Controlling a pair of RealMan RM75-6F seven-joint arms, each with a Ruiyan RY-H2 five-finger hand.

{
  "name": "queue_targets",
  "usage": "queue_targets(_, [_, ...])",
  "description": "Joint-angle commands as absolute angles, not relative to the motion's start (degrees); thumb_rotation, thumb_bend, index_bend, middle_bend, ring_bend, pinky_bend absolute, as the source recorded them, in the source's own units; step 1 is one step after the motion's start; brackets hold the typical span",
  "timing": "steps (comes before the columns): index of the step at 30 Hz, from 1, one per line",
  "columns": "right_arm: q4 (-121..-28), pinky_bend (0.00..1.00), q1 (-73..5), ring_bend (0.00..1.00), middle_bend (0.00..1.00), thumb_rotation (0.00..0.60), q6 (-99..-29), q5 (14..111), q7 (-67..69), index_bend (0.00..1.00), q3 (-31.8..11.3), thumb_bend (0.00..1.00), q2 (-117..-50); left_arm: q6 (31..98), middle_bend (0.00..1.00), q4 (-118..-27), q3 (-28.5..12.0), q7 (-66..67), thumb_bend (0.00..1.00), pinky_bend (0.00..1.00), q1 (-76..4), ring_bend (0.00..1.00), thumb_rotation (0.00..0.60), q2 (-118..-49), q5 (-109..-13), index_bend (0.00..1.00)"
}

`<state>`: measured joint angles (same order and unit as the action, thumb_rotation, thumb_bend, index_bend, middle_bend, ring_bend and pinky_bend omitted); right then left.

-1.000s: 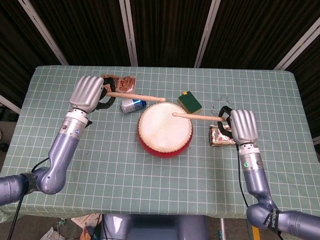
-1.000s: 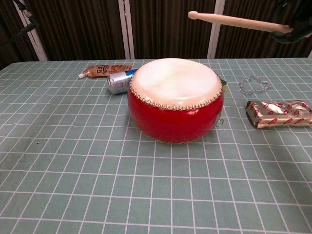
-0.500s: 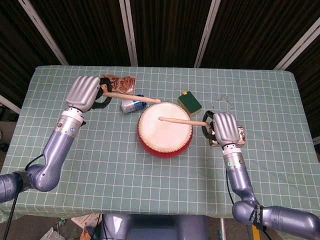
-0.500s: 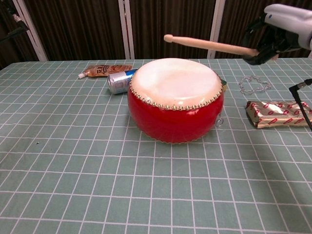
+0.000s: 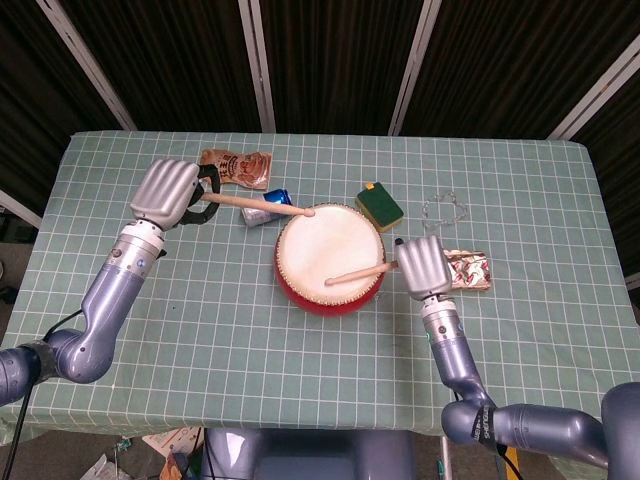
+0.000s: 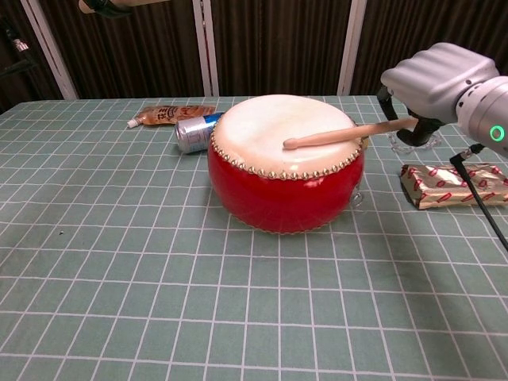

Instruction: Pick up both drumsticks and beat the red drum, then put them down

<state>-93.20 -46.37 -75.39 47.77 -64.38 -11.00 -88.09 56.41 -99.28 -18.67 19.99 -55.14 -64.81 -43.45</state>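
Note:
The red drum (image 5: 300, 292) with its pale skin stands mid-table, also in the chest view (image 6: 286, 186). My right hand (image 5: 422, 266) grips a wooden drumstick (image 5: 355, 273) at the drum's right edge. In the chest view that right hand (image 6: 432, 79) holds the drumstick (image 6: 341, 135) low, its tip resting on the skin. My left hand (image 5: 168, 193) holds the other drumstick (image 5: 255, 203) left of the drum, its tip over the drum's far rim. Only a sliver of the left hand (image 6: 107, 6) shows at the top of the chest view.
A drink can (image 5: 262, 207) lies just behind the drum on the left, beside a brown sauce packet (image 5: 238, 165). A green sponge (image 5: 380, 205) and a wire ring (image 5: 445, 210) lie behind on the right. A foil-wrapped bar (image 6: 452, 184) lies right of the drum.
My right hand swung down and inward, bringing its drumstick from above the drum onto the skin. The left hand and its stick drifted slightly left and down.

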Motion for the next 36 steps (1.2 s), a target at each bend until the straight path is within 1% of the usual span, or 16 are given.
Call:
queue_targets(1, [-95.21, 0.98, -46.96, 1.0, 1.0, 0.6, -78.27, 44.97, -65.04, 0.99, -13.08, 0.66, -86.99, 56.57, 1.0, -99.39, -18.72, 19.97, 0.54, 1.0, -55.16, 1.0, 0.6, -64.84, -43.48, 0.78])
queue_targets(8, [-100.01, 0.98, -44.37, 1.0, 1.0, 0.6, -81.35, 44.27, -59.12, 0.99, -17.43, 0.66, -81.24, 57.55, 1.0, -100.97, -19.15, 21.1, 0.54, 1.0, -55.81, 1.0, 0.6, -64.95, -42.79, 0.78])
queue_targets(13, [-102.64, 0.98, -40.93, 1.0, 1.0, 0.6, -83.72, 43.43, -52.06, 0.99, -19.39, 0.66, -79.3, 58.29, 1.0, -102.51, -18.79, 23.43, 0.54, 1.0, -56.86, 1.0, 0.6, -65.91, -41.97, 0.78])
queue_targets(15, [-102.77, 0.98, -39.89, 1.0, 1.0, 0.6, -84.15, 43.63, -50.56, 0.99, -19.08, 0.66, -78.84, 58.77, 1.0, -102.96, -18.67, 24.34, 0.54, 1.0, -57.34, 1.0, 0.6, -66.61, -41.64, 0.78])
queue_targets(18, [-102.53, 0.98, -38.43, 1.0, 1.0, 0.6, -84.25, 45.06, -48.13, 0.99, -18.13, 0.66, -78.0, 61.73, 1.0, -103.32, -18.99, 25.73, 0.54, 1.0, -58.05, 1.0, 0.6, -68.98, -42.4, 0.78])
queue_targets(21, [-102.54, 0.98, -37.52, 1.0, 1.0, 0.6, -84.0, 45.49, -46.34, 0.99, -17.98, 0.66, -77.16, 63.18, 1.0, -103.54, -19.44, 25.99, 0.54, 1.0, -58.54, 1.0, 0.6, -70.73, -42.8, 0.78])
queue_targets(25, [-102.75, 0.98, -36.53, 1.0, 1.0, 0.6, -83.05, 45.3, -44.48, 0.99, -18.07, 0.66, -75.49, 65.58, 1.0, -103.25, -19.14, 29.87, 0.54, 1.0, -60.02, 1.0, 0.6, -73.33, -42.79, 0.78])
queue_targets(31, [-101.82, 0.98, -35.41, 1.0, 1.0, 0.6, -81.56, 45.7, -41.67, 0.99, -17.97, 0.66, -73.79, 66.99, 1.0, -102.07, -19.75, 34.09, 0.54, 1.0, -62.55, 1.0, 0.6, -77.62, -38.45, 0.78])
queue_targets(36, [-99.87, 0.98, -34.83, 1.0, 1.0, 0.6, -79.79, 45.31, -40.17, 0.99, -17.39, 0.66, -73.37, 66.8, 1.0, -97.76, -18.1, 39.56, 0.54, 1.0, -64.59, 1.0, 0.6, -81.63, -33.04, 0.79])
